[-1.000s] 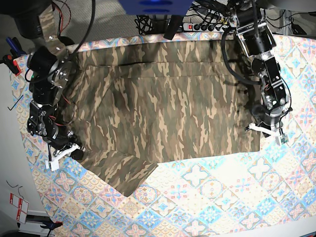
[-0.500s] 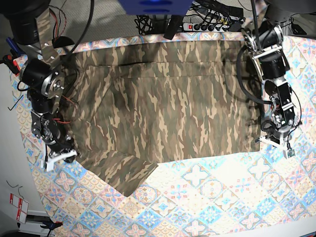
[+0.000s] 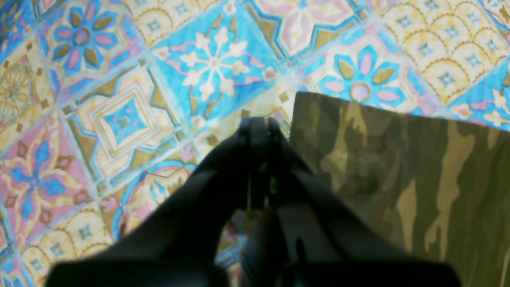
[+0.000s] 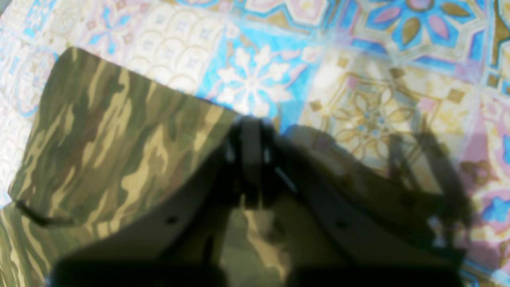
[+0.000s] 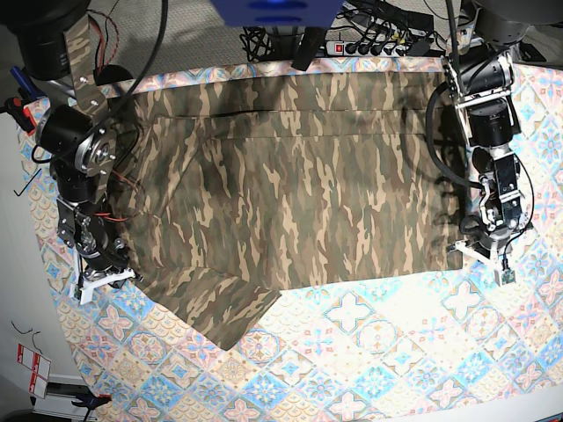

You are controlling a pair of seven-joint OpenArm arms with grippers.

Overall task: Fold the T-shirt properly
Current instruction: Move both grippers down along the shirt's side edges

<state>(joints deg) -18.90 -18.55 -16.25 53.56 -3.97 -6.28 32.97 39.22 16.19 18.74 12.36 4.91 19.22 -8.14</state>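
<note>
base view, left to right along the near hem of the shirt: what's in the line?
right gripper → T-shirt → left gripper → bare tablecloth at the right edge.

Patterned tablecloth (image 5: 369,352) bears the spread T-shirt (image 5: 299,193)

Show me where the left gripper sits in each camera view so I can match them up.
Base: left gripper at right, shut, beside the T-shirt lower right corner.
Left wrist: centre of frame, over the tablecloth, just left of the shirt corner.
Right wrist: not in it; that is the right gripper.
Shared landmark: the shirt's corner.
</note>
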